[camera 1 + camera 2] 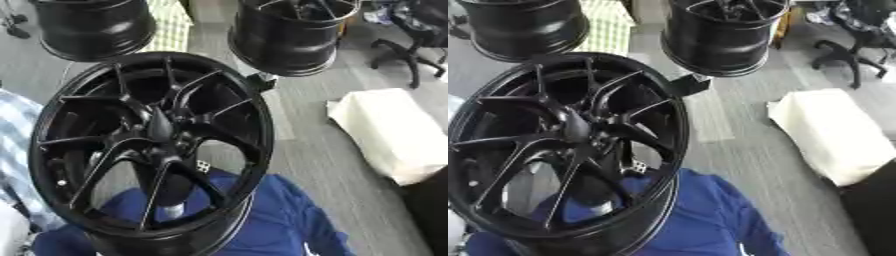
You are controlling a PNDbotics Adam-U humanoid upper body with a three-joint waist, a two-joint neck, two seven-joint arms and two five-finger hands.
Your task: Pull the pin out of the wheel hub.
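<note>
Hands first: neither of the robot's hands shows plainly in either eye view, so I cannot tell whether one is released, clenched or grasping anything. A dark shape with a pale silvery band at its lower end stands behind the lower spokes at bottom centre. It runs up toward the middle of the wheel, but I cannot say what it is.

Nearest, at the bottom of the frame, lies a blue cloth. The wheel hub sits over it, filling the left and centre of the frame. It is glossy black with thin forked spokes, and it is tilted so its face looks up toward the camera. I cannot pick out the pin among the spokes; a small pale mark shows in a gap just right of centre.

At the left edge is pale blue checked fabric. To the right, a white block lies well apart on the grey floor.

Farther back, a second black wheel stands at upper left and a third black wheel at upper centre, with a green checked cloth between them. An office chair is in the upper right corner.
</note>
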